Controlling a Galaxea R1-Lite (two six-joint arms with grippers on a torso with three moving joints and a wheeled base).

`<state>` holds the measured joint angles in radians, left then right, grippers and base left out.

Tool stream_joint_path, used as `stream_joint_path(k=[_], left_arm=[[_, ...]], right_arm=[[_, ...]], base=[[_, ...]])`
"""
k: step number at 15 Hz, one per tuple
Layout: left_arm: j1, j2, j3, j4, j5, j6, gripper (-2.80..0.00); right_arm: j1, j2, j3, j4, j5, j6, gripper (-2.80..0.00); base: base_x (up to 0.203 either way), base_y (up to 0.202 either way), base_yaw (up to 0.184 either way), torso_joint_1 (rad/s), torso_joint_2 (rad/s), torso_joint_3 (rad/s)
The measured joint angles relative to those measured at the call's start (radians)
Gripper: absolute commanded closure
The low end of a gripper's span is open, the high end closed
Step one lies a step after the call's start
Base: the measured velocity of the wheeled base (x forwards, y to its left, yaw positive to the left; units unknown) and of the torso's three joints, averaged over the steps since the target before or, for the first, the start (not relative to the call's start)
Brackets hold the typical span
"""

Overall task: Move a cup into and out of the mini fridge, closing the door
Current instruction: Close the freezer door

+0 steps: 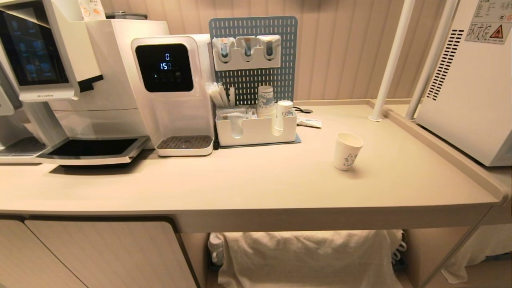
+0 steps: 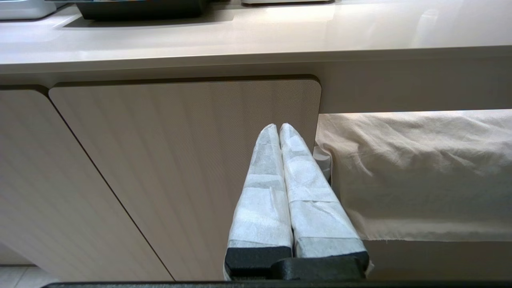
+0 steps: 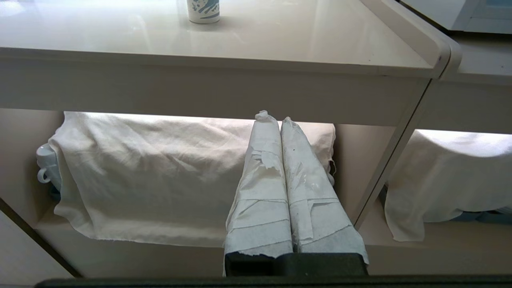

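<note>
From the head view, the cup (image 1: pixel 348 151) stands upright and alone on the pale surface (image 1: pixel 248 180), right of the white organiser tray (image 1: pixel 256 130). The mini fridge (image 1: pixel 472 84) sits at the far right, only its side panel showing; neither arm appears here.

In the left wrist view, the left gripper (image 2: pixel 279 127) hangs below the surface before a cabinet door (image 2: pixel 180 168), fingers pressed together on nothing.

In the right wrist view, the right gripper (image 3: pixel 276 118) hangs before a draped cloth (image 3: pixel 160 176), fingers likewise pressed together and empty; the cup (image 3: pixel 203 10) stands above on the surface.
</note>
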<state>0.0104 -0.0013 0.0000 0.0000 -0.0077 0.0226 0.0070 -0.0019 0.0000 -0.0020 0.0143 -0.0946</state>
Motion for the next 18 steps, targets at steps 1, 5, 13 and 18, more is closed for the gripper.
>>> stream_joint_path(k=[1,5,13,18], left_arm=[[0.0,0.0,0.0,0.0,0.0,0.0,0.0],[0.0,0.0,0.0,0.001,0.0,0.001,0.0],[0.002,0.001,-0.001,0.003,0.001,-0.003,0.0],[0.0,0.001,-0.002,0.004,0.002,-0.004,0.0]], right_arm=[[0.0,0.0,0.0,0.004,0.0,-0.001,0.0],[0.001,0.0,-0.001,0.007,-0.005,0.025,0.0],[0.002,0.0,0.0,0.001,-0.003,0.015,0.0],[0.001,0.0,0.0,0.003,-0.001,0.012,0.0]], base=[[0.0,0.0,0.0,0.0,0.0,0.0],[0.0,0.0,0.0,0.0,0.0,0.0],[-0.041,-0.058,-0.001,0.003,0.0,0.001],[-0.001,-0.175,0.0,0.002,0.0,0.002]])
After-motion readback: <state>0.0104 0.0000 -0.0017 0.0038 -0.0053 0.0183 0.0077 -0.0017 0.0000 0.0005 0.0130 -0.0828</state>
